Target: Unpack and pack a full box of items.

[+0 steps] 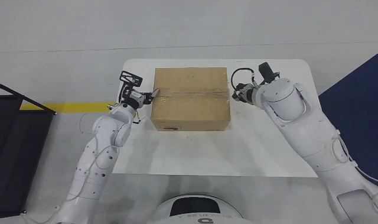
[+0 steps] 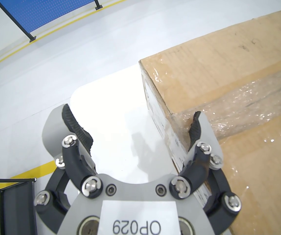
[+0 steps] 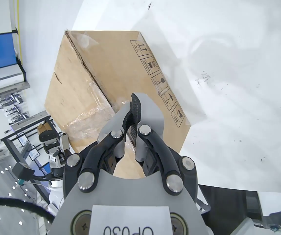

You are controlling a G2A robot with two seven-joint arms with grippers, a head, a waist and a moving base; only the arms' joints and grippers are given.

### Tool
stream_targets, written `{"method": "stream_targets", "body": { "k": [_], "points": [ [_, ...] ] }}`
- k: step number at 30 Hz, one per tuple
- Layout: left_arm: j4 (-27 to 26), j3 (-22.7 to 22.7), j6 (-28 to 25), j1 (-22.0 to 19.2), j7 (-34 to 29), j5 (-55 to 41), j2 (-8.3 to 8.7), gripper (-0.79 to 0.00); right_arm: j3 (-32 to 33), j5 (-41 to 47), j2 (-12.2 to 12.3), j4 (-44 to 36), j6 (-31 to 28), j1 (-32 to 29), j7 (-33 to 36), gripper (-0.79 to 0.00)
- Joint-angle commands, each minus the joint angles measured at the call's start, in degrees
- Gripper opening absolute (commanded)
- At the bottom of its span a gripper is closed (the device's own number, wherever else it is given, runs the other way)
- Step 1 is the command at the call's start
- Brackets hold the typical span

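Note:
A closed cardboard box (image 1: 190, 98) sits at the back middle of the white table (image 1: 236, 147), its top seam sealed with clear tape (image 1: 192, 94). My left gripper (image 1: 147, 97) is open at the box's left end. In the left wrist view one finger (image 2: 198, 128) rests against the taped top edge of the box (image 2: 228, 74), while the other finger (image 2: 72, 121) hangs over the table (image 2: 111, 94). My right gripper (image 1: 235, 96) is at the box's right end. In the right wrist view this gripper (image 3: 133, 101) is shut, its tips at the taped end of the box (image 3: 111, 69).
A black rack (image 1: 18, 147) stands on the floor left of the table, beside a yellow floor line (image 1: 71, 106). A blue panel (image 2: 40, 1) stands farther off. White table surface lies in front of the box (image 1: 195, 153).

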Motion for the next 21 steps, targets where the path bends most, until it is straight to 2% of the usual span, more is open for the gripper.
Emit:
{"method": "stream_targets", "body": {
  "k": [1, 7, 12, 15, 20, 21],
  "points": [
    [0.0, 0.0, 0.0, 0.0, 0.0, 0.0, 0.0, 0.0, 0.9, 1.8, 0.1, -0.1, 0.0, -1.4, -2.8, -0.785],
    [0.0, 0.0, 0.0, 0.0, 0.0, 0.0, 0.0, 0.0, 2.0, 8.5, 0.0, 0.3, 0.0, -2.5, -10.5, -0.785],
    [0.0, 0.0, 0.0, 0.0, 0.0, 0.0, 0.0, 0.0, 7.5, 19.0, -1.1, -8.8, -0.5, -6.8, -22.9, -0.785],
    [-0.4, -0.7, 1.2, 0.4, 1.4, -1.4, -0.06, 0.0, 9.5, 24.4, -2.2, -11.0, -8.6, -10.7, -27.9, -0.785],
    [-1.4, -5.0, 5.4, 1.7, 5.3, -7.9, -0.14, 0.0, 10.3, 29.1, -3.4, -8.6, -23.4, -14.1, -29.9, -0.785],
    [-1.5, -6.0, 6.0, 1.9, 5.8, -9.2, -0.11, 0.0, 10.2, 30.3, -3.6, -8.2, -26.2, -14.5, -29.3, -0.591]
  ]
}}
